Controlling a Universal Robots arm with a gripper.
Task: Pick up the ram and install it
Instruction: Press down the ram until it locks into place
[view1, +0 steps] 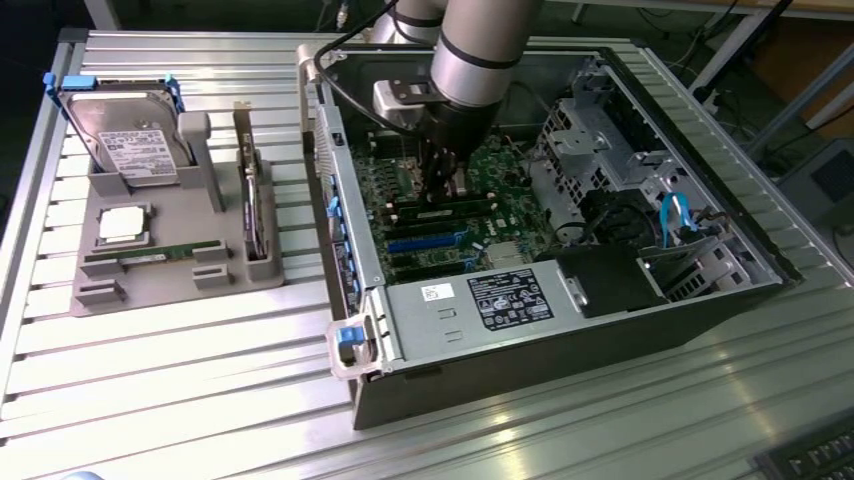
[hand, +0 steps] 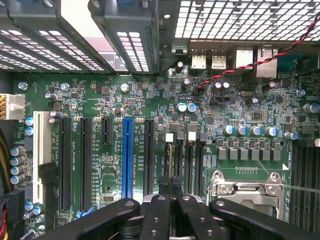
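Beyond my black gripper (hand: 172, 200), shut tight, lies a green motherboard (hand: 150, 115); a blue slot (hand: 127, 155) stands among black ones.

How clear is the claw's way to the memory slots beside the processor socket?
Probably yes: the claw sits shut inside the open case, right by the memory slots, with nothing between them; the red-and-black cable runs well clear.

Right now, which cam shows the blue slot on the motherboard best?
Wrist view. The blue slot runs unobstructed among the black slots on the motherboard, with the gripper beside it. In the exterior view the same blue slot is a short strip just below the arm, partly crowded by it.
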